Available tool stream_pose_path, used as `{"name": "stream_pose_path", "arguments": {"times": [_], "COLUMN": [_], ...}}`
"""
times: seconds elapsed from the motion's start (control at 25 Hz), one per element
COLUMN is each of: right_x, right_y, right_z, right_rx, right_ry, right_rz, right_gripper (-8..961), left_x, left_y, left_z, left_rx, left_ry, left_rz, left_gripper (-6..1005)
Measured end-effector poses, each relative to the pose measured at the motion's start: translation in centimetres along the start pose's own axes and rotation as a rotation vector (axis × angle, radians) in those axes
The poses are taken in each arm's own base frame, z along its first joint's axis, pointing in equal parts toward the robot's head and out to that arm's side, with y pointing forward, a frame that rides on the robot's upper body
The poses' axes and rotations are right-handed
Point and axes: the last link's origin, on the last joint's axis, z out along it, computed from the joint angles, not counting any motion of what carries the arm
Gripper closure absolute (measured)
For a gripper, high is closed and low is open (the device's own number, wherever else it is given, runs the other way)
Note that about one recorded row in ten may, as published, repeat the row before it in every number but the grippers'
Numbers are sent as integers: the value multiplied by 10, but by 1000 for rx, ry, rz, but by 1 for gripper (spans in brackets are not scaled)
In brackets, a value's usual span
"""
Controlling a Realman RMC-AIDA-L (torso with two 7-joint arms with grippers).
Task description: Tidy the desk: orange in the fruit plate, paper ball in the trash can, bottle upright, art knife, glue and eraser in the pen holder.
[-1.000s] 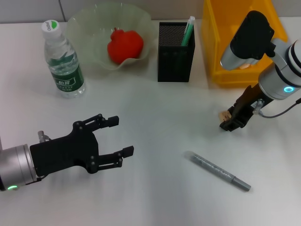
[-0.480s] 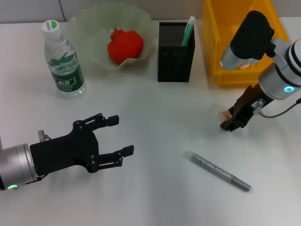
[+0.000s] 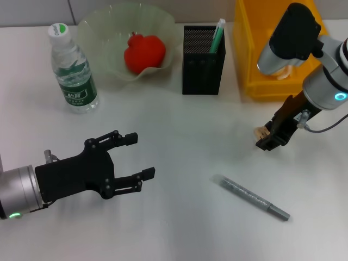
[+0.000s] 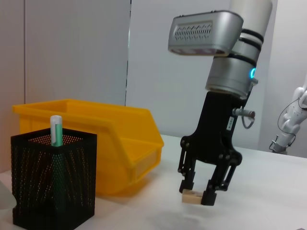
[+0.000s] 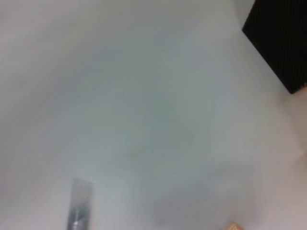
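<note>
My right gripper is shut on the tan eraser, holding it just above the table in front of the yellow bin; the left wrist view shows this gripper and the eraser from the side. The grey art knife lies flat nearer the table's front edge. A green glue stick stands in the black mesh pen holder. The bottle stands upright at far left. A red fruit lies in the glass fruit plate. My left gripper is open at front left.
The yellow bin stands at the back right, partly behind my right arm. The pen holder and the bin also show in the left wrist view. The right wrist view is blurred, showing the art knife.
My right gripper has risen slightly and shifted a little to the right with the eraser in it. The left arm has not moved.
</note>
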Motion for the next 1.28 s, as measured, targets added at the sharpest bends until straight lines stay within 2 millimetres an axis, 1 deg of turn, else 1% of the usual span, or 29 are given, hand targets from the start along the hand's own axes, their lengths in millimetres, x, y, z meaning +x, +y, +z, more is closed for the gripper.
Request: {"name": "stream_pose_path", "arguments": {"times": [0.36, 1.04, 1.16, 1.28], "right_x": [-4, -4, -2, 0], "right_y": [5, 3, -1, -2], "right_z": [-20, -27, -30, -29], "right_rx": [-12, -6, -9, -21], "right_ry": [-1, -14, -76, -127], "right_rz": [-6, -2, 17, 20], "right_gripper": [503, 504, 504, 505], "left_x": [0, 1, 2, 2], "left_y": [0, 0, -1, -1], "left_z": [1, 2, 2, 2], "left_rx": [-1, 0, 3, 5], "left_ry": [0, 5, 10, 14], "left_rz": [0, -3, -3, -3], "left_gripper": [157, 157, 157, 157]}}
